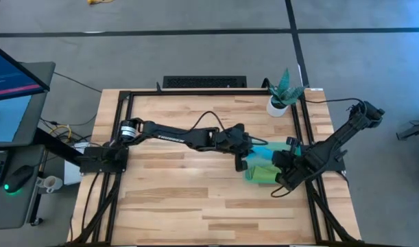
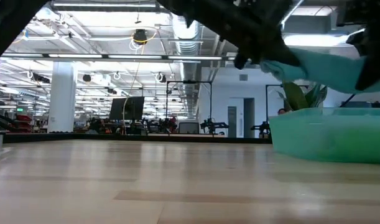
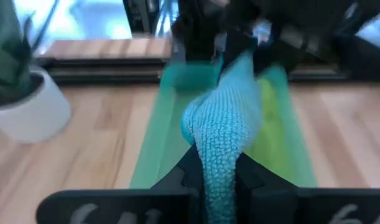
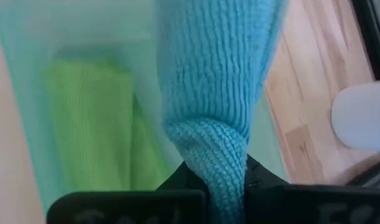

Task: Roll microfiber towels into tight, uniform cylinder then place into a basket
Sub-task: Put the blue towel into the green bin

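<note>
My left hand (image 3: 217,186) and my right hand (image 4: 214,180) are each clamped on an end of the rolled turquoise towel (image 3: 224,124), holding it above the green basket (image 1: 254,175), where the lime green towel (image 4: 90,130) lies.

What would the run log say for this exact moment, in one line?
blue towel: rolled, held over basket | left gripper: shut on one end | right gripper: shut on other end | green towel: in basket
</note>
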Controlling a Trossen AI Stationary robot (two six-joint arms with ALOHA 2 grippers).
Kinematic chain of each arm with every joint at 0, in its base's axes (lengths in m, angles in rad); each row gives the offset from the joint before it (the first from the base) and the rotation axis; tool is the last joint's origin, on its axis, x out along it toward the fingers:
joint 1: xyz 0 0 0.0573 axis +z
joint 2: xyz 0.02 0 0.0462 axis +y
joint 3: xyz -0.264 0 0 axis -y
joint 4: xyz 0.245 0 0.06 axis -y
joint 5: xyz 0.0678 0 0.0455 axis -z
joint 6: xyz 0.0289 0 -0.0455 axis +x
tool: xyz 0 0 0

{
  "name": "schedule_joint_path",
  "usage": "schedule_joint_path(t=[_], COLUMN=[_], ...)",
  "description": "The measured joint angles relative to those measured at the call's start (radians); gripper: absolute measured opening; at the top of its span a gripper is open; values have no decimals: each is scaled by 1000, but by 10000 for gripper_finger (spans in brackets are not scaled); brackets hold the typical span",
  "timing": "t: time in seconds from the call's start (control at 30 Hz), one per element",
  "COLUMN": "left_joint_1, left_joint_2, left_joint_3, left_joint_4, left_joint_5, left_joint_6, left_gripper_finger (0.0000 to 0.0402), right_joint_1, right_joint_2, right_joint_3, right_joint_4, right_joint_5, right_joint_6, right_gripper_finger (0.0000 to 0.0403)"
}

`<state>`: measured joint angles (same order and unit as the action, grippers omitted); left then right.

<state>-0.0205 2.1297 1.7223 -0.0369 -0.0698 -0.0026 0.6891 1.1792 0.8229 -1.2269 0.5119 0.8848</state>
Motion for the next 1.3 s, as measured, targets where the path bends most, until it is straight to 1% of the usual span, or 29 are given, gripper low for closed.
schedule_joint_path(t=[0.07, 0.13, 0.2, 0.33, 0.4, 0.53, 0.6, 0.8, 0.97, 1.1, 1.3], left_joint_1=[3, 3, 3, 3, 3, 4, 3, 3, 3, 2, 0], left_joint_2=[36, 94, 151, 253, 281, 295, 303, 336, 344, 344, 344], left_joint_3=[48, 123, 196, 315, 359, 372, 368, 369, 370, 369, 376], left_joint_4=[-53, -44, -88, -239, -257, -298, -313, -304, -307, -313, -353], left_joint_5=[1, 4, 4, 1, 1, -5, -13, -14, -14, -20, -25], left_joint_6=[16, 40, 70, 96, 103, 132, 134, 176, 180, 180, 182], left_gripper_finger=[15, 15, 15, 15, 15, 15, 15, 16, 24, 48, 112], right_joint_1=[0, 0, 4, 5, 5, 3, 2, 2, 2, -16, -24], right_joint_2=[-15, -32, -53, -81, -90, -111, -113, -112, -112, -112, -111], right_joint_3=[-10, -22, -36, -72, -90, -123, -141, -205, -225, -226, -228], right_joint_4=[-14, -31, -53, -111, -115, -74, -49, 21, 51, 53, 38], right_joint_5=[-17, -41, -59, -108, -129, -137, -139, -177, -186, -199, -246], right_joint_6=[-1, 0, 22, 80, 96, 89, 111, 178, 182, 187, 197], right_gripper_finger=[30, 31, 31, 30, 30, 30, 30, 31, 30, 30, 30])
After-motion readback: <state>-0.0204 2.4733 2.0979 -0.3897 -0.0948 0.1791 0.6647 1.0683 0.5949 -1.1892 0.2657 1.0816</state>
